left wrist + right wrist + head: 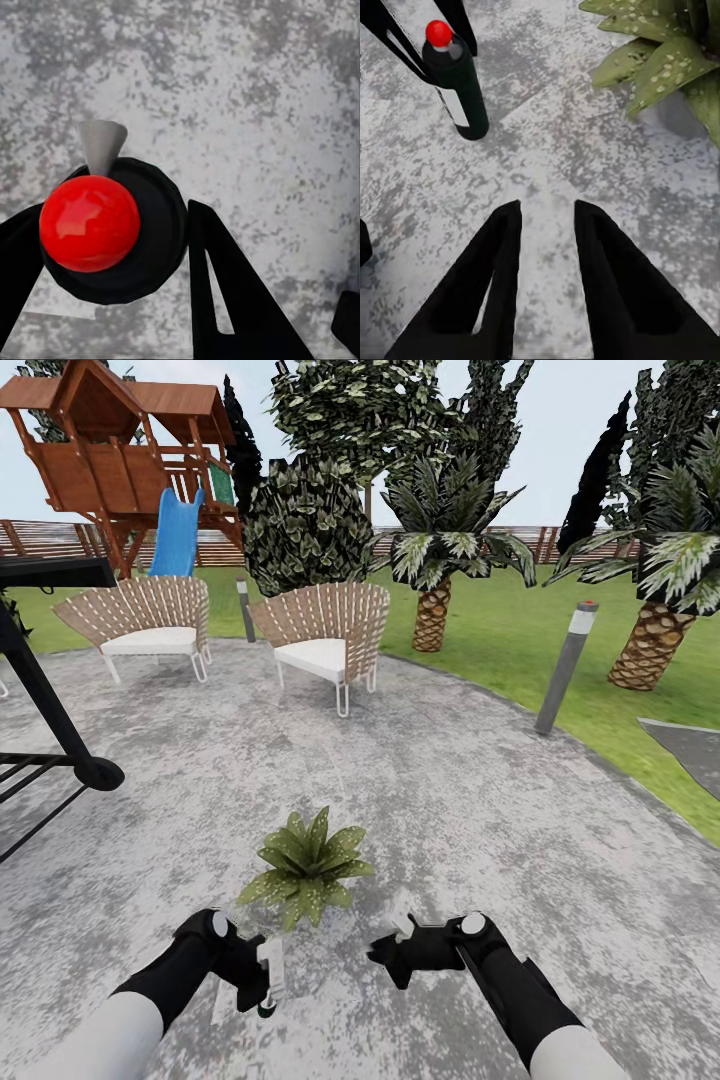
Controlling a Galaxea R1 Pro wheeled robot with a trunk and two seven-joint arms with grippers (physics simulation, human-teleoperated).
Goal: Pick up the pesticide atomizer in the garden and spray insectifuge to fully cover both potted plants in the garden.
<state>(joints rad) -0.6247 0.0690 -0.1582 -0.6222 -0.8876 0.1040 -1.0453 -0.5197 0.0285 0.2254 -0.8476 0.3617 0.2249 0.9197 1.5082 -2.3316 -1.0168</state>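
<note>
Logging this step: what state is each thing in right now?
Spray bottle: upright, held off the patio in the left gripper.
Right gripper: open, empty.
Speckled potted plant: upright on the stone patio, ahead of both grippers.
Two wicker chairs: upright, unoccupied.

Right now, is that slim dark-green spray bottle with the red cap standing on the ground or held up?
Held up, upright: the left pincer clamps the dark-green spray bottle above the grey stone patio.
</note>
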